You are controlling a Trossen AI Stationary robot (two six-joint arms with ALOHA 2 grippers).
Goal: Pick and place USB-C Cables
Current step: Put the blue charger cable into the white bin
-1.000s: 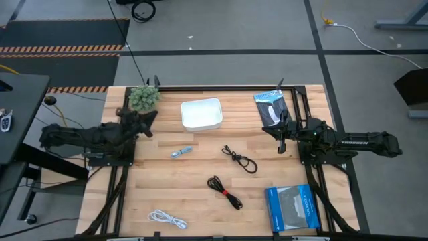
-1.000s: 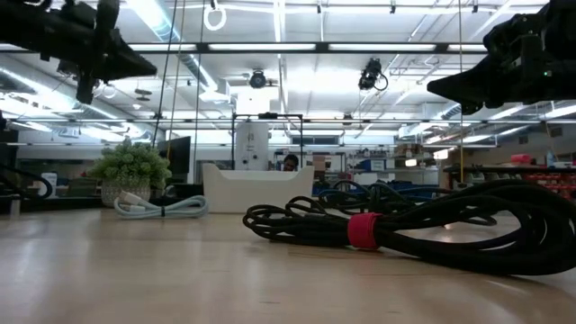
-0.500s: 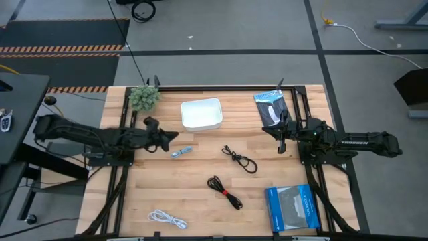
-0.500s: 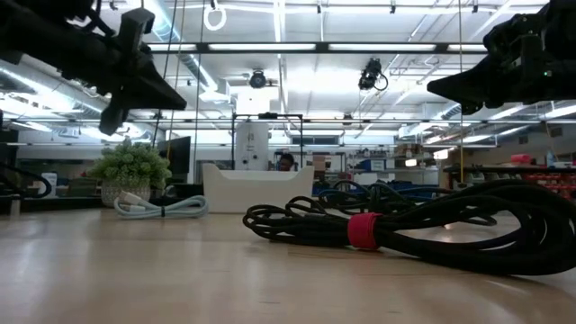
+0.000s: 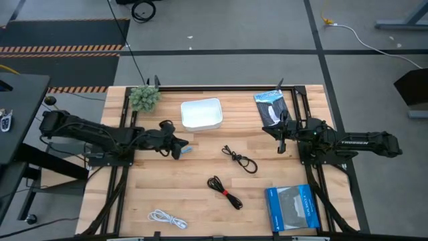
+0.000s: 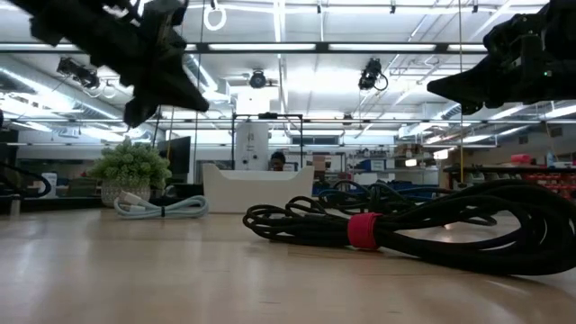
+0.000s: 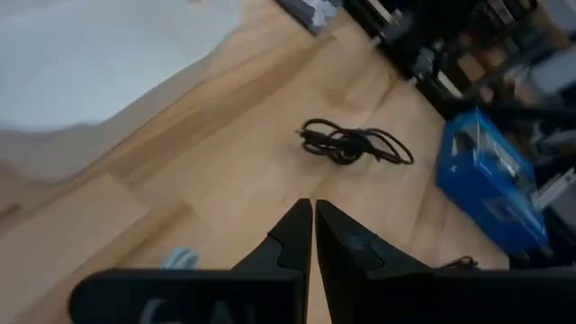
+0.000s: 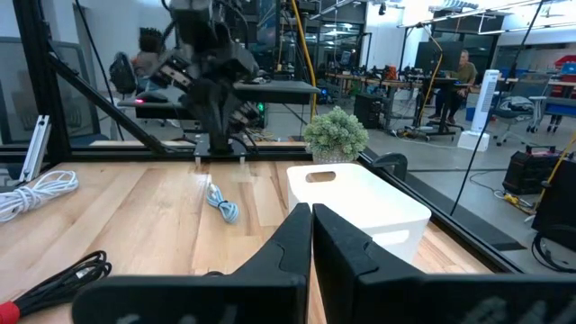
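Note:
Four cable bundles lie on the wooden table: a pale blue-grey one (image 5: 186, 150), a black one (image 5: 239, 159), a black one with a red tie (image 5: 225, 191) and a white one (image 5: 167, 218). My left gripper (image 5: 179, 150) is shut and hovers just left of the pale blue-grey cable (image 7: 180, 259), well above the table in the low view (image 6: 137, 112). In its wrist view the shut fingers (image 7: 312, 216) point toward the black cable (image 7: 353, 144). My right gripper (image 5: 281, 143) is shut (image 8: 310, 216) and waits near the table's right side.
A white rectangular tray (image 5: 201, 114) stands at the far middle, with a small potted plant (image 5: 144, 98) to its left. A dark packet (image 5: 271, 106) lies far right and a flat blue packet (image 5: 291, 207) near right. People show in the room behind.
My left arm has reached out from beside the plant toward the table's right and a little toward the near edge, ending over the pale blue-grey cable. The cables have not moved.

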